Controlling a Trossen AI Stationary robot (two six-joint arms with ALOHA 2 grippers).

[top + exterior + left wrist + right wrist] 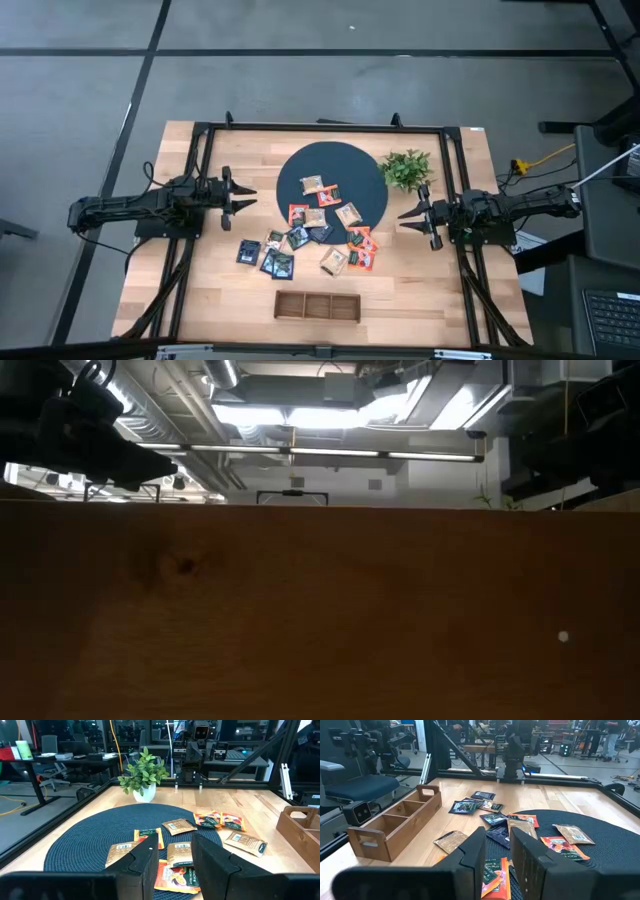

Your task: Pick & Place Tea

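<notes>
The tea is a scatter of small flat sachets, beige (348,213), orange-red (360,246) and dark (248,250). Some lie flat on a round dark mat (345,165), others on the bare wood toward the near edge. My left gripper (248,198) hovers open at the mat's left side, fingers level and pointing toward the sachets (177,826). My right gripper (406,217) stands open at the mat's right side, pointing left toward the sachets (520,822). Neither has anything between its fingers.
A narrow wooden three-compartment tray (317,305) sits near the front edge, below the sachets. A small leafy plant in a white pot (405,168) stands at the mat's far right, just beyond my right gripper. A black frame (320,128) runs around the table.
</notes>
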